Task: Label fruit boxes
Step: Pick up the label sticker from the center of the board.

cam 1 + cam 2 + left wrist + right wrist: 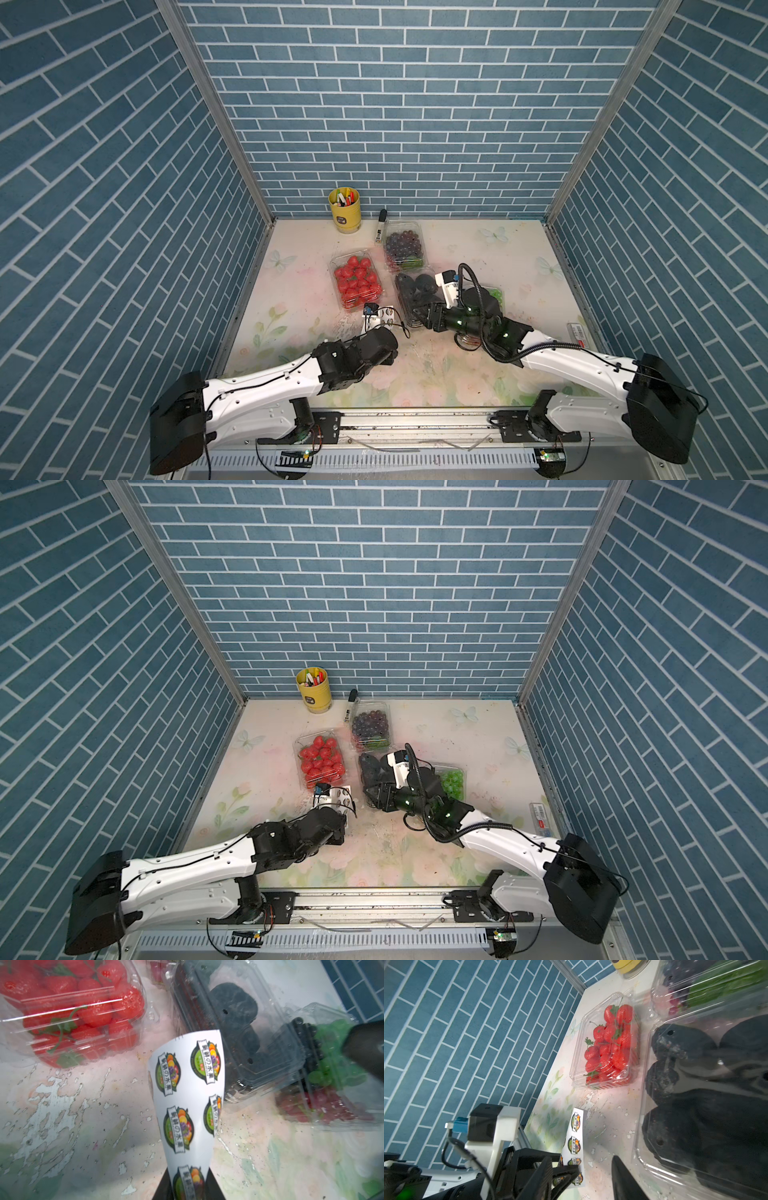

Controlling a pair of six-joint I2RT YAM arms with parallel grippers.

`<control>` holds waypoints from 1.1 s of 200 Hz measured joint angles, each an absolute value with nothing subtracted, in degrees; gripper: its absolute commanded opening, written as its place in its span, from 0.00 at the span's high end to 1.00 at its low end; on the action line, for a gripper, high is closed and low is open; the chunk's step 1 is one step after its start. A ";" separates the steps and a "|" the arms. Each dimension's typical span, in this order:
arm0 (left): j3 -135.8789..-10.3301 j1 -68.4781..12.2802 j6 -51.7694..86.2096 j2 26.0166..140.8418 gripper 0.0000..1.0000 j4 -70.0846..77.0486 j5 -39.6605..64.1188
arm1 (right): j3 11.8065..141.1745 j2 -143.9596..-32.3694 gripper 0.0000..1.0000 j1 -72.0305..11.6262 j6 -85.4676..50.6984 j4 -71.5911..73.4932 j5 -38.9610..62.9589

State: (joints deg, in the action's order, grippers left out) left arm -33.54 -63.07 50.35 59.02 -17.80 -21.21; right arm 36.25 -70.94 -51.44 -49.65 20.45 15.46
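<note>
Four fruit boxes (324, 762) cluster mid-table, visible long axes toward the back wall: strawberry box (356, 284), grape box (404, 246) beside a marker (380, 226), black-fruit box (411, 291) and mixed-grape box (496, 296) half-hidden under the right arm (552, 353); left gripper (187, 1188) pinches the sticker sheet (187, 1088), right gripper (419, 316) jaws unreadable.

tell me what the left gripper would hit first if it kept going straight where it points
Probably the black fruit punnet. The left gripper, shut on the sticker sheet, points toward that punnet's near edge beside the gap to the strawberry punnet; depth is unclear, so it might slip into the gap.
</note>
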 measured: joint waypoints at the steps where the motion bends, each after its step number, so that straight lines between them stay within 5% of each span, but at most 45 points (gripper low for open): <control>1: -33.54 -63.07 50.33 58.96 0.76 -17.78 -21.17 | 36.25 -71.05 0.53 -51.48 -49.69 20.56 15.51; 139: -33.54 -63.05 49.19 56.88 0.76 -13.10 -16.78 | 36.27 -80.36 0.61 -52.66 -54.24 33.52 21.87; 163: -33.54 -63.07 49.17 56.88 0.76 -12.51 -16.32 | 36.27 -80.97 0.68 -52.69 -54.59 34.02 22.06; 201: -33.54 -63.07 49.17 56.88 0.75 -11.92 -15.73 | 36.27 -81.19 1.00 -52.73 -55.57 34.83 22.33; 220: -33.54 -63.05 49.17 56.88 0.72 -11.90 -15.57 | 36.27 -81.19 1.00 -52.73 -55.70 35.20 22.37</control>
